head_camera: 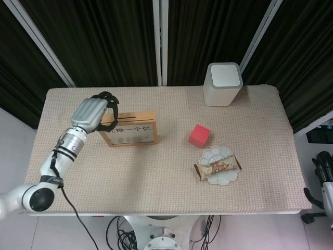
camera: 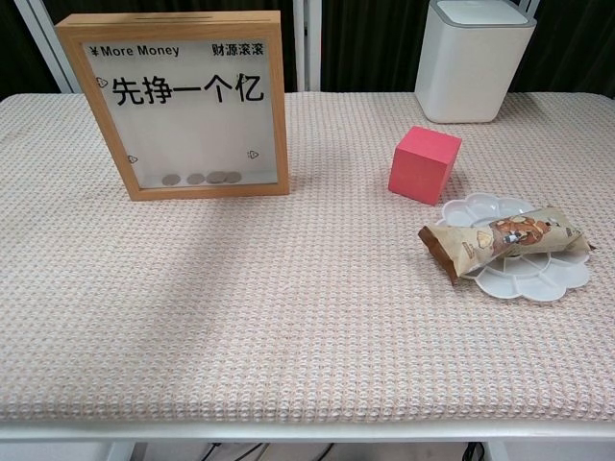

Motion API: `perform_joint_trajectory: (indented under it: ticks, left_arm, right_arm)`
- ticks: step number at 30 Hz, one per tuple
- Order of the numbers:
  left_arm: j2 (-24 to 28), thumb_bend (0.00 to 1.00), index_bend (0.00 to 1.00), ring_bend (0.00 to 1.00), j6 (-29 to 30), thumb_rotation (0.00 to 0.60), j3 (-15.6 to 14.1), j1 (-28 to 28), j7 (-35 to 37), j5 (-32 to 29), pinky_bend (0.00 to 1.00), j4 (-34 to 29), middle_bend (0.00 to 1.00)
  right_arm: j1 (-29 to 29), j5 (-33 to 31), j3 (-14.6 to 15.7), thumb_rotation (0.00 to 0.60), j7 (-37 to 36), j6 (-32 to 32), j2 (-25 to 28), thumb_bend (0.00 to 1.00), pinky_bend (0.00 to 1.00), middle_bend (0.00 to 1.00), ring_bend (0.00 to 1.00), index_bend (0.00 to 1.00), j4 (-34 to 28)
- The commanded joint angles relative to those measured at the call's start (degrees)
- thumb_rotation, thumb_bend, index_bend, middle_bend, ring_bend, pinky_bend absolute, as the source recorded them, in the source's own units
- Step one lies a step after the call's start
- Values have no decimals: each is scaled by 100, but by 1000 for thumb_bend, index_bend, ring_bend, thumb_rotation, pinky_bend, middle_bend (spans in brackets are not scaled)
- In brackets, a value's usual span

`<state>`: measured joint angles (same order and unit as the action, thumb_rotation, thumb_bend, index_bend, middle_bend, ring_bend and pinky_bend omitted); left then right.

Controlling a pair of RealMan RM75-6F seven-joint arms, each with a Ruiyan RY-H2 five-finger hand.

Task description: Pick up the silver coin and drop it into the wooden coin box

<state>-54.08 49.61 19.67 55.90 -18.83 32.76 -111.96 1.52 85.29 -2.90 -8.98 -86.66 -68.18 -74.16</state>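
Beige woven-textured cloth over the table (camera: 288, 317). Light wood frame, white panel with black lettering on the coin box (camera: 178, 106). Pinkish-red cube (camera: 424, 164). White plate (camera: 519, 274), brown-and-tan snack wrapper (camera: 500, 240). Off-white bin (camera: 473, 60). Silver left hand (head_camera: 91, 114), black fingers (head_camera: 108, 97).

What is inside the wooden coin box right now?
Through the clear front of the wooden coin box, a few silver coins lie along the bottom. In the head view the left hand covers its left end, hiding anything held there.
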Motion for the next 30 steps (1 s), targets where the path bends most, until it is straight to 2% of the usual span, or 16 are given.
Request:
perform_joint_trajectory:
  ticks: [1,11,30]
  left_arm:
    - [-357,389,612,118,-109,600,-96,506,-267,-738,223,362,259]
    - [-663,389,612,118,-97,600,-256,743,-182,-1303,222,817,259]
    - [-828,389,615,118,-280,600,-395,759,169,-1280,216,1120,259]
  right_arm:
    - [-6,-1,-7,600,-36,-5,-8,243,0,0,0,0,35]
    - [-7,-51,-24,600,-151,24,-4,242,0,0,0,0,143]
    - [-20,-90,-21,600,-148,80,-8,242,0,0,0,0,154]
